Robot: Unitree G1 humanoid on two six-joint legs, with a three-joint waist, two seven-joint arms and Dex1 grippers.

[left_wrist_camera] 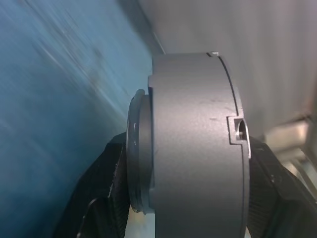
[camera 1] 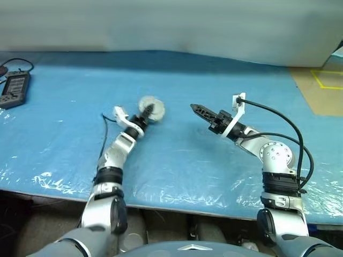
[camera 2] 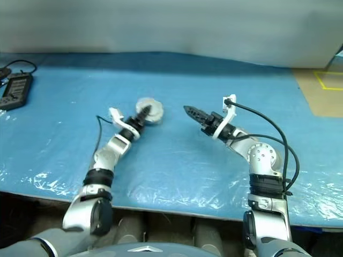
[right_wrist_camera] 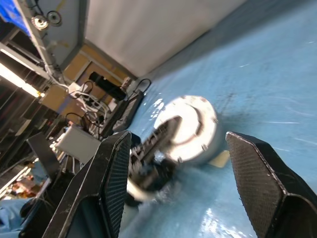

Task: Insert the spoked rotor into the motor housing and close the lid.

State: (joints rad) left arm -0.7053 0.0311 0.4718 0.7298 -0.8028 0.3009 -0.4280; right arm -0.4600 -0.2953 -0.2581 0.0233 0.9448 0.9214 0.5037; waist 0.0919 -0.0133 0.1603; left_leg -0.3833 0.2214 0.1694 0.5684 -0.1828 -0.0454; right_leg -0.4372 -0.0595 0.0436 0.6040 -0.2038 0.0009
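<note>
Firmly, the left gripper (camera 1: 146, 113) clamped the silver motor housing (camera 1: 152, 108) by its two faces – held on edge over the blue table (camera 1: 177, 160) – while the right gripper (right_wrist_camera: 176, 163) stood released and empty, just beside it.

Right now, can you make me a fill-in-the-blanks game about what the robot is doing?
1. The left gripper is clamped on a round ____ metal assembly.
2. The table has a ____ cover.
3. The right gripper holds nothing; it is ____.
4. A black device lies at the table's far ____ edge.

Missing words: silver; blue; open; left
</note>
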